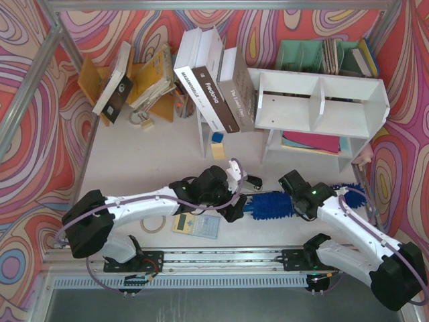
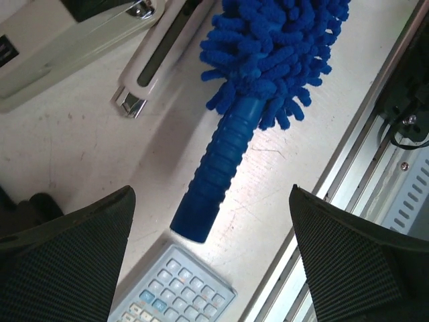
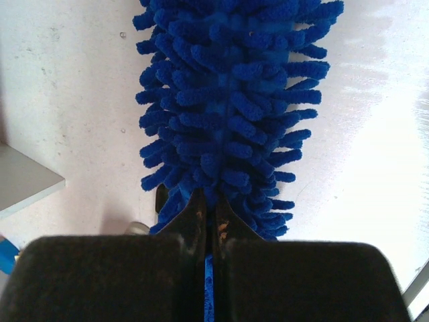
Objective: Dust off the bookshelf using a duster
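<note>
The blue fluffy duster (image 1: 271, 203) lies on the table in front of the white bookshelf (image 1: 295, 100), with its handle pointing left. My right gripper (image 1: 305, 204) is shut on the duster's fluffy middle; in the right wrist view the blue strands (image 3: 228, 94) fan out beyond the closed gripper (image 3: 206, 196). My left gripper (image 1: 236, 209) is open at the handle end. In the left wrist view the ribbed blue handle (image 2: 218, 161) lies on the table between the wide-apart fingers, untouched, below the gripper (image 2: 213, 194).
A calculator (image 1: 196, 225) and a tape roll (image 1: 153, 225) lie near the left arm. A stapler (image 2: 154, 60) lies beside the duster. Books (image 1: 214, 87) lean left of the shelf, a green file organiser (image 1: 315, 54) stands behind it, and a yellow book rack (image 1: 90, 80) stands at the back left.
</note>
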You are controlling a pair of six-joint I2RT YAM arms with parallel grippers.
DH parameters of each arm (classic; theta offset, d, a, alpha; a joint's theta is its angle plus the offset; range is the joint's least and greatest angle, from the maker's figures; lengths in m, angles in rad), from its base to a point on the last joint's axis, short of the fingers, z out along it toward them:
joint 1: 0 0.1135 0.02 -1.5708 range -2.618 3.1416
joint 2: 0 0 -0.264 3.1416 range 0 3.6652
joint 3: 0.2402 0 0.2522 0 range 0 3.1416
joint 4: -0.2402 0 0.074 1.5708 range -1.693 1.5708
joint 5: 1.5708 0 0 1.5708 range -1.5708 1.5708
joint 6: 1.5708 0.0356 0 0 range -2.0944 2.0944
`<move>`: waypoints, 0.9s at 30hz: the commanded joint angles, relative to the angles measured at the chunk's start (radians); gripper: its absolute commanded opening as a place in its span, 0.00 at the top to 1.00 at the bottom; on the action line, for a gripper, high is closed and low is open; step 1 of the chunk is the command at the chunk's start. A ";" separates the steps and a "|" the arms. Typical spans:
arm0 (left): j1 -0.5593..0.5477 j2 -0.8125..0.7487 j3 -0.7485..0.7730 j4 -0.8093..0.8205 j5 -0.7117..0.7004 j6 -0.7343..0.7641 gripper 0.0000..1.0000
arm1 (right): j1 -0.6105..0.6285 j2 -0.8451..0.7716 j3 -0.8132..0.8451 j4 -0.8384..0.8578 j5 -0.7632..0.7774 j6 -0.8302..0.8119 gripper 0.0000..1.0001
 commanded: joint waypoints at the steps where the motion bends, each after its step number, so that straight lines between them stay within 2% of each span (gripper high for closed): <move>1: -0.003 0.077 0.054 -0.027 0.055 0.040 0.14 | -0.006 -0.030 0.032 -0.021 0.037 0.000 1.00; 8: -0.009 0.175 0.122 -0.061 0.055 0.093 0.23 | -0.005 -0.073 0.032 -0.021 0.035 -0.005 1.00; 13: -0.045 0.217 0.168 -0.100 0.008 0.134 0.34 | -0.005 -0.095 0.034 -0.026 0.033 -0.008 1.00; 23: -0.140 0.195 0.172 -0.114 -0.136 0.177 0.78 | -0.005 -0.126 0.037 -0.071 0.031 0.003 1.00; 27: -0.167 0.140 0.146 -0.098 -0.173 0.185 0.89 | -0.005 -0.137 0.036 -0.100 0.031 0.014 1.00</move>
